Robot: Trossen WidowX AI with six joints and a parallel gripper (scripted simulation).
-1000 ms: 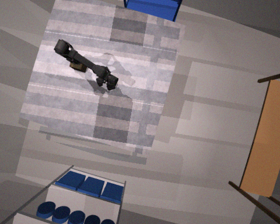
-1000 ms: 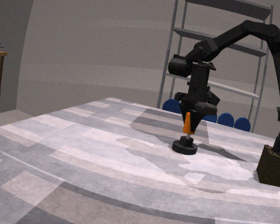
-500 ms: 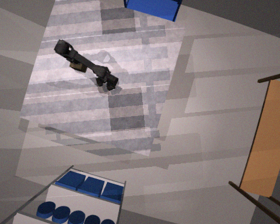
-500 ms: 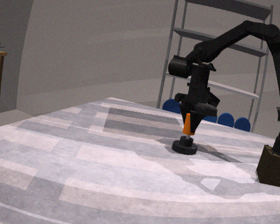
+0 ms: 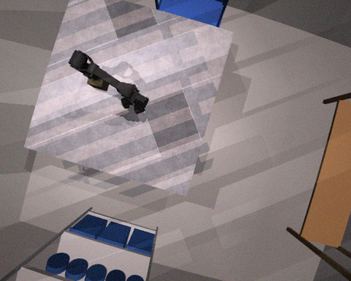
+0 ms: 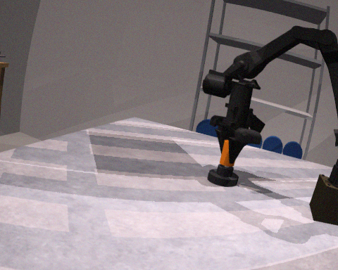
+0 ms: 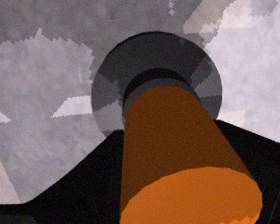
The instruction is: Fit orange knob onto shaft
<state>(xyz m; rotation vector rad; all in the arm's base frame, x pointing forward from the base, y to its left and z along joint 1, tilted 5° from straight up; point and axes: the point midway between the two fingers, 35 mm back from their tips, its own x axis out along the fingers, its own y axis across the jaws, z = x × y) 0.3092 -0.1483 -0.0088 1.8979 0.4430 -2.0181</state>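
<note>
The orange knob [image 6: 227, 155] [image 7: 165, 120] is upright between the fingers of my gripper [image 6: 228, 159] [image 7: 168, 133], which is shut on it. The black round pedestal [image 6: 223, 178] [image 7: 155, 46] stands on the table directly under the knob. In the exterior view the knob's lower end meets the top of the pedestal's raised centre, with no gap that I can see. The silver shaft does not show; the knob covers it. The hole and its flat side are hidden too. In the top view the arm hides the knob and pedestal.
The arm's base [image 5: 97, 83] [image 6: 325, 202] stands on the striped, shadowed table [image 5: 84, 146] [image 6: 141, 225]. Beyond the table are a shelf rack with blue bins [image 5: 113, 233], a blue piece of furniture [image 5: 194, 11] and an orange-topped table [image 5: 330, 172].
</note>
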